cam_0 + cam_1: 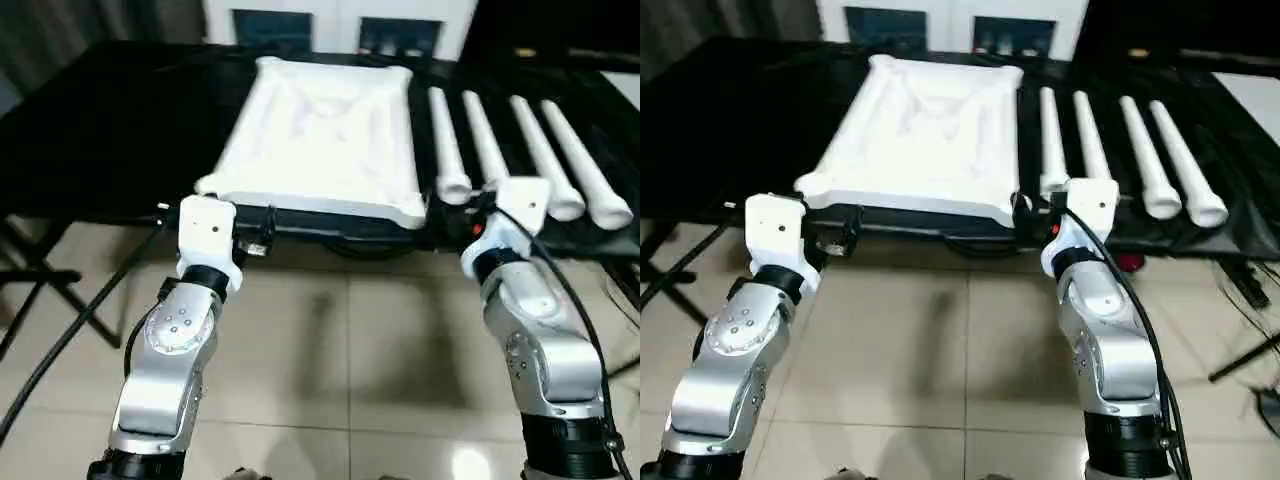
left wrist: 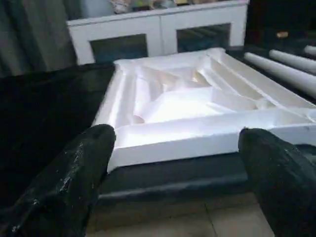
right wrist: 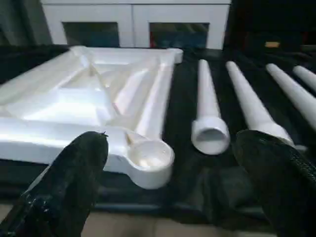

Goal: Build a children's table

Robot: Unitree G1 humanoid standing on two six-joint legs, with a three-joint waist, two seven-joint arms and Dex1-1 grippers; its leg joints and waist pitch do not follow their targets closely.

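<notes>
Nothing built yet. White tabletop lying upside down on the black worktop, ribbed side up. Four white legs lying side by side just beside the tabletop, on the robot's right, none pushed into a socket. Round corner socket at the near corner, empty and waiting, with the nearest leg close beside it. All four legs left to fit, then, most likely, flipping the table onto its feet.

Left tool wide open, holding nothing, black fingers spread apart and pointing at the near edge of the tabletop, not touching it. Right tool wide open too, holding nothing, aimed at the gap between the corner socket and the nearest leg. Both tools still short of the worktop edge, out over the tiled floor.

Tabletop: smooth, hard-looking white plastic, a bit shiny, square with rounded corners. Raised ribs crossing the underside, making shallow pockets. Sockets like little round cups. Legs: long, round, smooth, thinner at the far end and wider at the near end, hollow at the wide mouth. Worktop cover: dark, dull, slightly wrinkled, like cloth or a sheet. Tool fingers: black, fat, rounded, a little scuffed. Forearms: silver, shiny metal. White cabinet with glass fronts standing behind the worktop.
</notes>
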